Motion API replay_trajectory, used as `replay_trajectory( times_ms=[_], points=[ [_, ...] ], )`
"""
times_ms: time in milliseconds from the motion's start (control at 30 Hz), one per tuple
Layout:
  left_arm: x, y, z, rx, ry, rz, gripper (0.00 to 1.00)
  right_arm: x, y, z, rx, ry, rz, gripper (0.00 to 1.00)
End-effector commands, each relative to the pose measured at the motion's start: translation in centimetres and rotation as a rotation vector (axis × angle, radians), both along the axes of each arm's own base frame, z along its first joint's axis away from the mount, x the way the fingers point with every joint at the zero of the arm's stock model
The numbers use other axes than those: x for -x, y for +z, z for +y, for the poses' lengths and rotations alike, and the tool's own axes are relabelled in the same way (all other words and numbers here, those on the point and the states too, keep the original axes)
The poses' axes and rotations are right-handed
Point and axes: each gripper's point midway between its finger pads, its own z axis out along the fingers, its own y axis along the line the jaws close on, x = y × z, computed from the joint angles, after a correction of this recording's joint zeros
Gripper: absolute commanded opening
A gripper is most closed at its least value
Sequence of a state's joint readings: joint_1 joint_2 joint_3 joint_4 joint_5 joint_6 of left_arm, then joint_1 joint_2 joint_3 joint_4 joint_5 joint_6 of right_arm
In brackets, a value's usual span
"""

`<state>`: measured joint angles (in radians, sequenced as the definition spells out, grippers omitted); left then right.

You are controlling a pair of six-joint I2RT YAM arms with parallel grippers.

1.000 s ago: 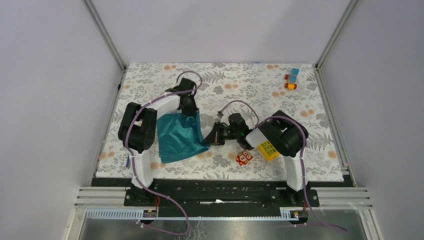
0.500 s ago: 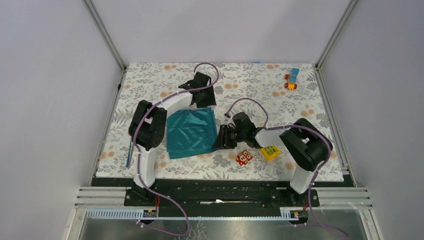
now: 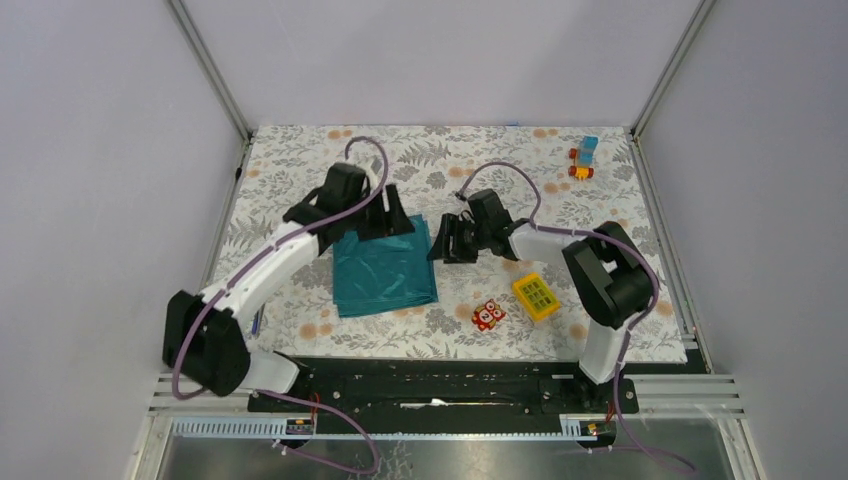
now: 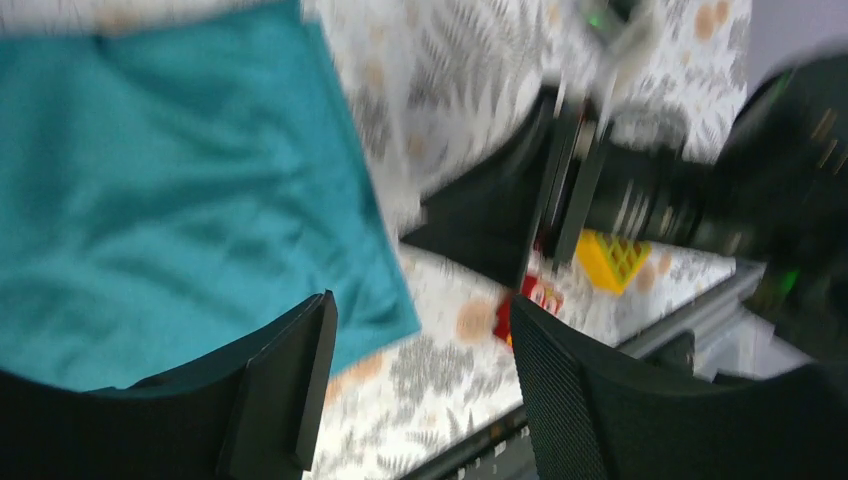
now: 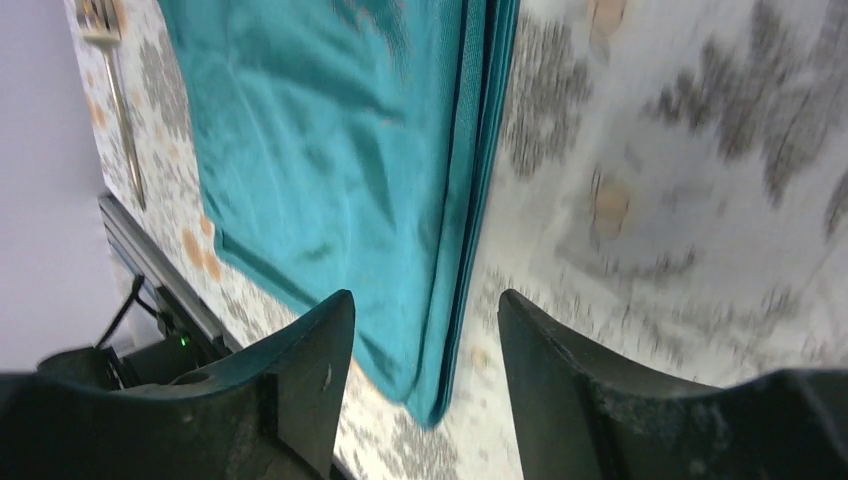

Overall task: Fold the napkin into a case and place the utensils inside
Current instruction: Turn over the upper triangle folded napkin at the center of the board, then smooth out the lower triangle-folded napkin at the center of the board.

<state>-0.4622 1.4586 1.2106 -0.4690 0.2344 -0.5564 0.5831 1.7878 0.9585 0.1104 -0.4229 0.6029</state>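
flowered table (image 3: 600, 190) carries napkin (image 3: 383, 272) beside left end effector (image 4: 420, 305) and right end effector (image 5: 425, 297), both parted.

The floral table (image 3: 560, 200) carries 1 folded teal napkin (image 3: 385, 270), 1 red owl toy (image 3: 488, 315), 1 yellow block (image 3: 536, 295), 1 blue-orange toy (image 3: 584, 158) and 1 fork (image 5: 122, 110).

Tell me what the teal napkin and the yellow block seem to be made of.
The napkin looks like thin woven cloth, perhaps a satiny synthetic: soft creases, a faint sheen, layered folded edges. The yellow block is probably hard plastic: rigid flat faces with a grid, though its finish is too small to judge.
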Motion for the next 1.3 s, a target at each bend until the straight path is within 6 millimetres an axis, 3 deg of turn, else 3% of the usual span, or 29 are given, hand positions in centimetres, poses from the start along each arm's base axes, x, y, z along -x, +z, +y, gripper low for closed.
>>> replay_trajectory(
  times_ms=[0, 133, 267, 367, 600, 767, 1267],
  points=[
    [6.0, -3.4, 0.1, 0.116, -0.003, 0.164, 0.65, -4.1, 0.8, 1.8, -0.067, -0.012, -0.022, 0.58],
    [9.3, -5.7, -1.9, 0.167, -0.013, 0.204, 0.62, -6.2, 0.6, 2.7, -0.105, -0.022, -0.001, 0.41],
    [10.3, -7.5, -3.0, 0.05, -0.043, 0.203, 0.6, -6.6, 0.4, 2.9, -0.12, -0.021, 0.005, 0.31],
    [10.6, -8.4, -4.2, -0.035, -0.07, 0.203, 0.51, -5.9, 0.3, 2.3, -0.128, -0.018, 0.027, 0.22],
    [10.5, -10.7, -5.6, -0.196, -0.093, 0.219, 0.43, -0.7, 0.3, 0.5, -0.185, 0.072, 0.114, 0.34],
    [9.9, -11.8, -5.7, -0.263, -0.101, 0.225, 0.46, 2.7, -0.3, -0.4, -0.22, 0.116, 0.158, 0.41],
    [8.8, -14.6, -5.3, -0.404, -0.105, 0.26, 0.35, 5.7, -1.9, 0.2, -0.277, 0.196, 0.203, 0.42]
  ],
)
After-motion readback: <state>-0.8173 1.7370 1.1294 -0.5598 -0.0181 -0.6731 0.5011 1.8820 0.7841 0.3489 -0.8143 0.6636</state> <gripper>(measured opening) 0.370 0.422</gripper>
